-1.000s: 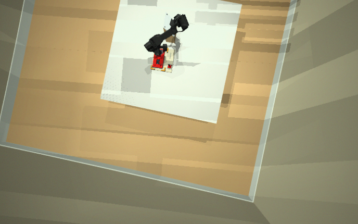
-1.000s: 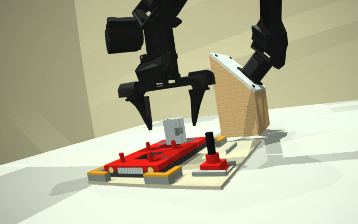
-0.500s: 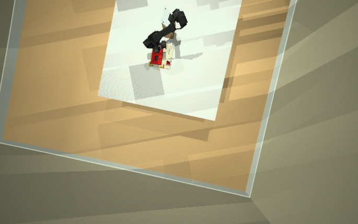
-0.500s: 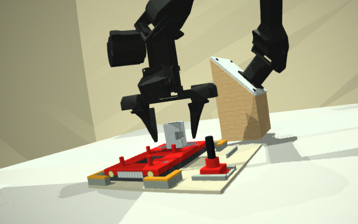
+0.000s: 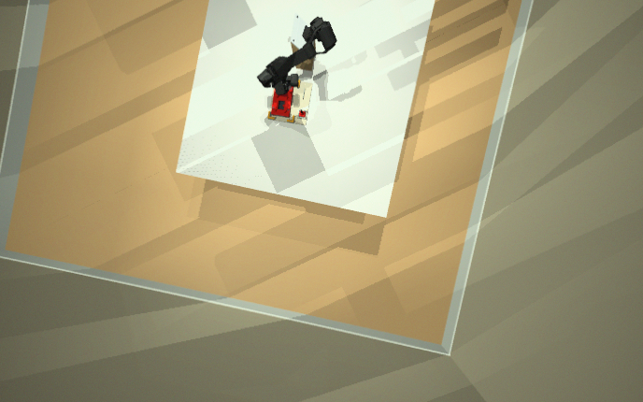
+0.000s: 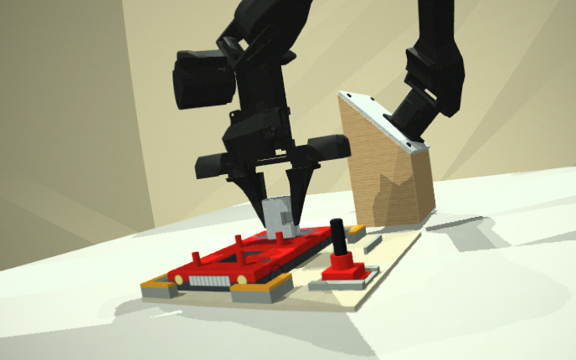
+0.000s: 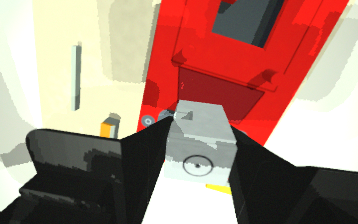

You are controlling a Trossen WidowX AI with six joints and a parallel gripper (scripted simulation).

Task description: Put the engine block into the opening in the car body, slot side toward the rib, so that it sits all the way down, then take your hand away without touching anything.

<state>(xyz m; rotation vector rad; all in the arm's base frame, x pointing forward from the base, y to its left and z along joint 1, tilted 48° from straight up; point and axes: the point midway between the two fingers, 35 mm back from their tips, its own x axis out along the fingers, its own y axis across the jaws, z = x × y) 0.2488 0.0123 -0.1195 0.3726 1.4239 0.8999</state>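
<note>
The grey engine block (image 6: 275, 218) (image 7: 206, 132) stands upright at the far end of the red car body (image 5: 278, 113) (image 6: 214, 272) (image 7: 201, 35), above a grey-lined area. Its notch shows on its right side in the exterior view. My gripper (image 6: 281, 225) (image 7: 198, 125) is shut on the block, one finger on each side, with the fingertips just above the car's top. How deep the block sits is hidden. A dark rectangular opening (image 6: 229, 258) (image 7: 241, 20) lies farther toward the headlights, near several red posts. No rib can be made out.
The car lies between orange-topped corner holders (image 6: 259, 288) on a cream board (image 6: 326, 300) (image 7: 56, 65). A red piece with an upright black handle (image 6: 337, 237) stands beside it in a grey bracket. A wooden wedge (image 6: 384, 192) with a white sloped top bears the arm's base behind.
</note>
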